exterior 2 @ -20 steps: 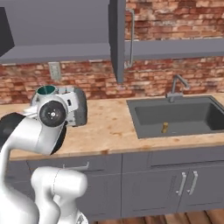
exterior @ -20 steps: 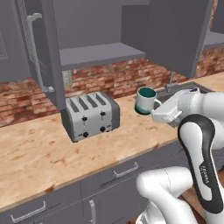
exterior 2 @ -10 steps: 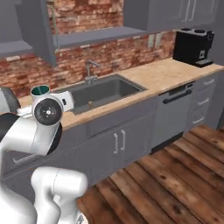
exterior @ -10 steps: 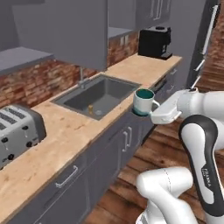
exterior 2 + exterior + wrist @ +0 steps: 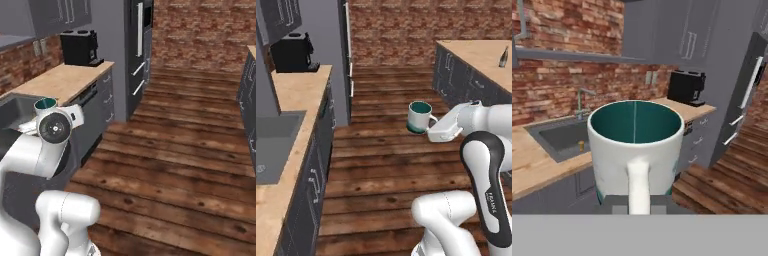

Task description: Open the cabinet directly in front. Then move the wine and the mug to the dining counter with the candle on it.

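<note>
Mug [image 5: 419, 117] hangs clamped by its handle in the gripper [image 5: 432, 131] above floorboards; hand view adds the sink [image 5: 559, 135].

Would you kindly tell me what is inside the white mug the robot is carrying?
The white mug with the teal-green inside shows bare teal walls in the hand view, apparently empty; its near rim covers the very bottom, so that cannot be checked.

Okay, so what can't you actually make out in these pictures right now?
- End effector fingertips: in the hand view the mug handle covers them, so the contact is hidden.
- Wine: in the left base view it is tiny at the far right edge on the dining counter; the label is unreadable.
- Mug in the right base view: the arm hides all but its teal rim.
- Sink: the left base view's left edge cuts it off.
</note>
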Tool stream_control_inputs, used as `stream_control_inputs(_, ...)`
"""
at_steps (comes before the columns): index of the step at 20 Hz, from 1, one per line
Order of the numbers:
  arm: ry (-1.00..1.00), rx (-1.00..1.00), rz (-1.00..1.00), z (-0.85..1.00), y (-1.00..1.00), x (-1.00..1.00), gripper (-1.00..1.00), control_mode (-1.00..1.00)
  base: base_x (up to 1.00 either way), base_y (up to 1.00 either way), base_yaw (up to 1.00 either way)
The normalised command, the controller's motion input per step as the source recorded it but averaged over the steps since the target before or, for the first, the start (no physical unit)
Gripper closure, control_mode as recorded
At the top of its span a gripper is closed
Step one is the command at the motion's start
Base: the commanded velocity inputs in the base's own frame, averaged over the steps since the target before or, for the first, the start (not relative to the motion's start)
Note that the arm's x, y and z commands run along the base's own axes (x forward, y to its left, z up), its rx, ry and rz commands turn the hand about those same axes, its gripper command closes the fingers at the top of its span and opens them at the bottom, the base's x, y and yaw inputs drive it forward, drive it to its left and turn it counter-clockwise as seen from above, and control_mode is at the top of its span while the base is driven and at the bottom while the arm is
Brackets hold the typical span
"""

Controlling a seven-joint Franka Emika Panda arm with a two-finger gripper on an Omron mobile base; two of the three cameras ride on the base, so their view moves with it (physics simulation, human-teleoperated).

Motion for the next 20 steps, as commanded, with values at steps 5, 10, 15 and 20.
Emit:
stream_control_inputs(5,0.0,0.0,0.0,0.0,0.0,0.0,1.0,1.0,0.66,0.3,-0.67)
stream_control_inputs(10,0.0,0.0,0.0,0.0,0.0,0.0,1.0,1.0,1.0,0.09,-0.25)
stream_control_inputs(15,0.0,0.0,0.0,0.0,0.0,0.0,1.0,1.0,1.0,0.0,-0.13)
stream_control_inputs(20,0.0,0.0,0.0,0.0,0.0,0.0,1.0,1.0,1.0,0.0,-0.02)
